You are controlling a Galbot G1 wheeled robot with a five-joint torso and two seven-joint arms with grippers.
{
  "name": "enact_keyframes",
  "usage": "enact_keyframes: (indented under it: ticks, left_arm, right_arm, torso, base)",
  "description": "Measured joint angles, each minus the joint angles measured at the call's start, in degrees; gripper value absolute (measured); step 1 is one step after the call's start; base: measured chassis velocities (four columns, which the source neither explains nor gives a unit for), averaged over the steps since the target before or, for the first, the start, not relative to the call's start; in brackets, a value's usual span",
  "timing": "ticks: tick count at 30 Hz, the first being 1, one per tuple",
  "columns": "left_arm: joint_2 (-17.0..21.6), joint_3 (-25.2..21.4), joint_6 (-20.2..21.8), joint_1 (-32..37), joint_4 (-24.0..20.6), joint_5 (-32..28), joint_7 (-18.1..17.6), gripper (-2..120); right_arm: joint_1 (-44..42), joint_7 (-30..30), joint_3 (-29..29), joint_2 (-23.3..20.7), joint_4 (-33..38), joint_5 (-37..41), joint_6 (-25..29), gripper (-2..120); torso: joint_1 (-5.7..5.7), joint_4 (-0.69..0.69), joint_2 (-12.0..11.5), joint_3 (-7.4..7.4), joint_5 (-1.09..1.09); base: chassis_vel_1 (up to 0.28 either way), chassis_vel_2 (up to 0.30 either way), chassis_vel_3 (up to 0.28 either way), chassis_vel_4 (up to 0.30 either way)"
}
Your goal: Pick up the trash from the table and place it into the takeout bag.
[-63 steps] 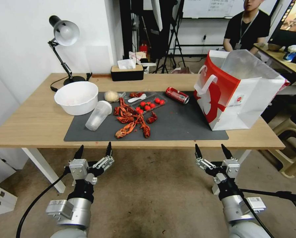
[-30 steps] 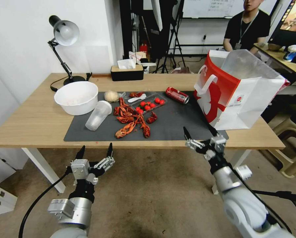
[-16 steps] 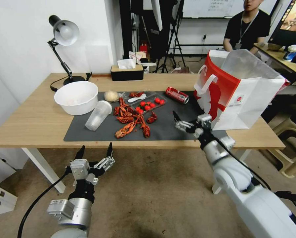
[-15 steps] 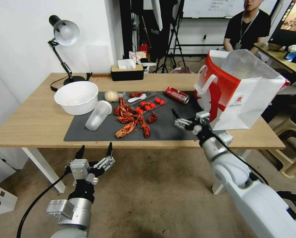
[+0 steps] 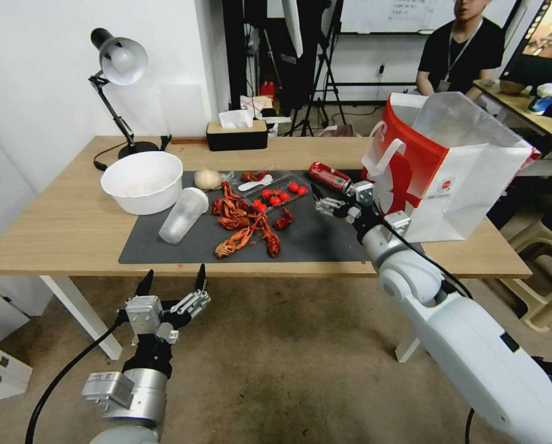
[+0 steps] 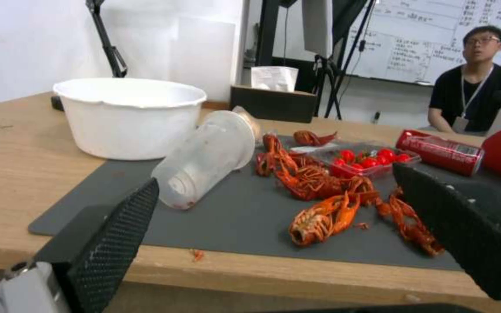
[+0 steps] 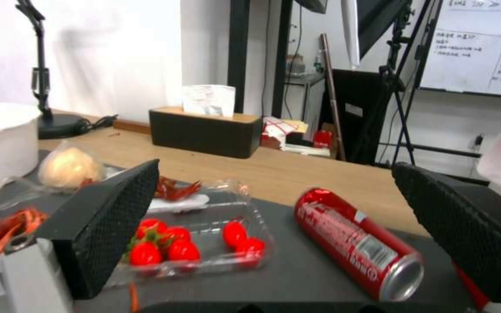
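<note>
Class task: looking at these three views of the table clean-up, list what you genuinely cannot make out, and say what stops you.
- Inside of the takeout bag: head view, hidden by its own walls and liner.
- Contents of the white bowl: left wrist view, hidden by its wall.
- Label text on the red can: right wrist view, too blurred to read.
- Whiteboard writing: too small.

On the table point(image 5: 60, 228) before me, a mat point(image 5: 325, 237) carries crayfish shells point(image 5: 242, 225) at centre, a tipped cup point(image 5: 183, 214) and bowl point(image 5: 142, 182) to their left, a tomato tray point(image 5: 280, 190) behind, a can point(image 5: 329, 177) farther right. The takeout bag point(image 5: 451, 179) stands at the right end.
</note>
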Motion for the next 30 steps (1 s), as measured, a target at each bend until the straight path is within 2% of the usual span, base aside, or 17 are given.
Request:
enact_keyframes:
  ticks: [22,30]
  left_arm:
    - [-0.23,0.01,-0.07,-0.32,0.55,0.0,-0.19,100]
    - [-0.14,0.0,-0.07,-0.34,0.58,-0.05,-0.24,100]
  right_arm:
    - [10.47,-0.17,-4.63,2.0,-10.1,1.64,-1.62,100]
    - [13.28,0.25,-6.14,2.5,-11.97,1.67,-4.77,100]
  torso:
    - [0.0,0.0,0.0,0.0,0.01]
    - [0.0,0.01,0.0,0.0,0.01]
  base:
    - [0.0,0.0,0.0,0.0]
    - [0.0,0.0,0.0,0.0]
